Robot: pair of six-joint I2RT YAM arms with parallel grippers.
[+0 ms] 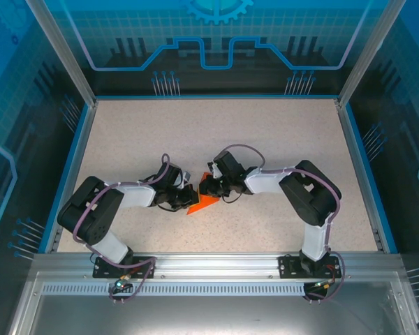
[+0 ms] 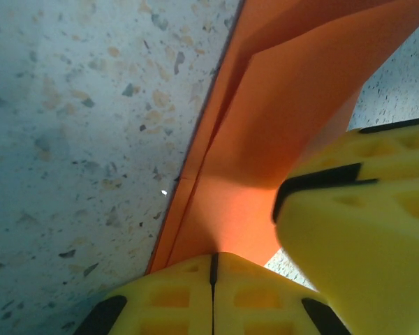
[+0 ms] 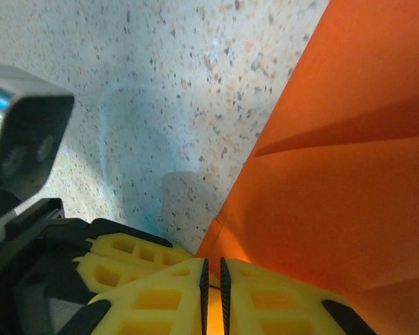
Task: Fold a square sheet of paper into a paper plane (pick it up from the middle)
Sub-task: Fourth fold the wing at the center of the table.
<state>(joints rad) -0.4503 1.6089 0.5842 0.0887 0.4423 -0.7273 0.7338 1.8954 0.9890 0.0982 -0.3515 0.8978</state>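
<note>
The square sheet of paper [image 1: 204, 203] is a folded orange wedge lying near the middle of the table, between my two grippers. My left gripper [image 1: 190, 194] comes at it from the left. In the left wrist view its jaws [image 2: 213, 257] are pressed together at the paper's [image 2: 265, 125] near edge, with layered folds running away from them. My right gripper [image 1: 207, 187] comes from the right. It is slightly open at the paper [image 3: 349, 174], with orange showing in the thin slit between its pads. The right fingers [image 2: 363, 237] crowd the left wrist view; the left fingers [image 3: 126, 255] lie beside the right ones.
The speckled beige tabletop [image 1: 265, 132] spreads out on all sides of the paper. A blue rim [image 1: 70, 167] and clear enclosure walls border it. The left wrist camera housing [image 3: 21, 146] sits close to the right gripper.
</note>
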